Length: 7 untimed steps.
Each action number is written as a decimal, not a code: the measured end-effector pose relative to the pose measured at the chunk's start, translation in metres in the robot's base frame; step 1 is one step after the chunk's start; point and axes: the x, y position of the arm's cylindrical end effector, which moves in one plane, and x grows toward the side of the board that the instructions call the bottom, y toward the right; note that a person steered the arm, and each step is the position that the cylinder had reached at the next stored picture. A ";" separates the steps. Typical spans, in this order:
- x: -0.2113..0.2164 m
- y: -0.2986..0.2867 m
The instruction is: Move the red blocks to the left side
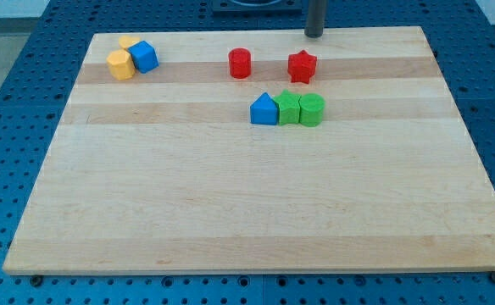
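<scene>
My tip (314,35) rests at the far edge of the bench (230,212), a little toward the view's right of centre, just above and slightly right of the red star block (302,66); there is no claw on this rod, so apart or together does not apply. The two task pieces sit in the upper band of the bench: the red cylinder (240,63) near the middle of the far edge and the red star to its right, apart from each other. To do the step well, I judge the tip should drop around to the star's right flank (not its top) and push squarely toward the left edge, keeping the contact line through the block's middle so it does not spin off. The star's path runs straight into the red cylinder, so both may well travel together, which could suit the task if they stay in line. Below them, touching in a row, stand the blue block (264,110) with a peaked top, the green block (290,108) and the green cylinder (312,109); the push should stay clear of them. At the far left corner the yellow blocks (121,63) and a blue cube (144,56) cluster, likely crowding where the reds end up.
</scene>
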 end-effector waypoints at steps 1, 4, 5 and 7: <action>0.022 0.027; 0.087 0.034; 0.090 0.030; 0.094 -0.024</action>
